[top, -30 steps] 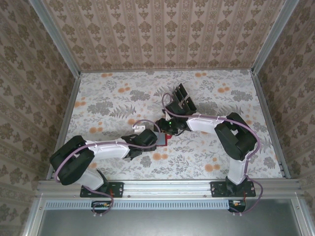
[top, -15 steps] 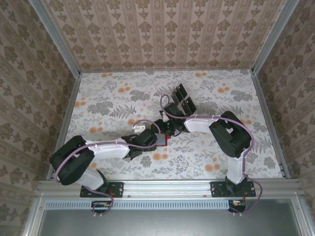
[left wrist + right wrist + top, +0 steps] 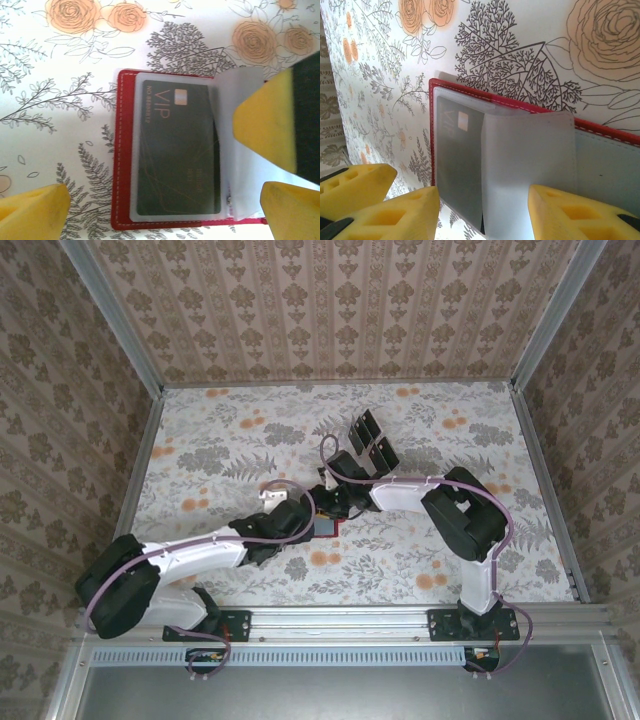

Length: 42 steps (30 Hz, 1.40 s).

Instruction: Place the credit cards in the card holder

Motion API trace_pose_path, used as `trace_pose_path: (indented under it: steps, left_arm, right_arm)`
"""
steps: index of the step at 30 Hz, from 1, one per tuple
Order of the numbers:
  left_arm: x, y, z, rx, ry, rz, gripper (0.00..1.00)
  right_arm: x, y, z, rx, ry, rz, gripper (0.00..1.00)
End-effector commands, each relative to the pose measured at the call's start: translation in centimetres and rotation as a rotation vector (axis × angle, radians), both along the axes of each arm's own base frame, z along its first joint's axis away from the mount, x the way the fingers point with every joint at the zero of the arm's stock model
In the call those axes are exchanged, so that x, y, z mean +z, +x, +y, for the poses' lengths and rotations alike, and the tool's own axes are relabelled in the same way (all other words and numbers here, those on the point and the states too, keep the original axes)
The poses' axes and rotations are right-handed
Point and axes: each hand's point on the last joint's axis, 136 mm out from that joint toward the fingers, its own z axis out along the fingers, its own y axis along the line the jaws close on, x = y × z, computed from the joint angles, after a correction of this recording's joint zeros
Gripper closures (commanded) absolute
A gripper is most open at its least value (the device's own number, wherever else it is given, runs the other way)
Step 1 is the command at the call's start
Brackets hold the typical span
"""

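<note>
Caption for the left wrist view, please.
Open left gripper above the open red card holder, one black VIP card in a clear sleeve.

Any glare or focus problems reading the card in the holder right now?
Left wrist: credit card sharp, VIP print legible through the clear sleeve, fingertips of the left hand soft at frame bottom. Right wrist: sleeve leaf milky, card underneath dim, no hard glare. Top external: even light, card holder tiny, mostly under the arms.
</note>
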Motion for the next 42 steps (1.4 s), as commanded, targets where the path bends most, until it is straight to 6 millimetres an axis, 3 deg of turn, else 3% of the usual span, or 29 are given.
trace_pose_path:
  steps: [1,17,22,29,42]
  left_arm:
    - [-0.8,-0.5,0.9,-0.010,0.021,0.016,0.00]
    - [-2.4,0.1,-1.2,-0.057,0.013,0.046,0.00]
    - [-3.5,-0.2,-0.4,-0.018,0.036,0.066,0.00]
    - [-4.6,-0.8,0.8,0.024,0.049,0.088,0.00]
    - [-4.7,-0.9,1.1,0.031,0.056,0.093,0.00]
  right_arm:
    - [-0.2,0.0,0.5,-0.010,-0.005,0.018,0.50]
    - [0.1,0.1,0.5,-0.020,-0.009,0.014,0.50]
    - [1.4,0.6,0.3,-0.028,0.005,-0.013,0.50]
    - [3.2,2.0,-2.3,-0.073,-0.032,-0.091,0.49]
    - [0.6,2.6,-4.0,-0.094,-0.117,-0.106,0.49]
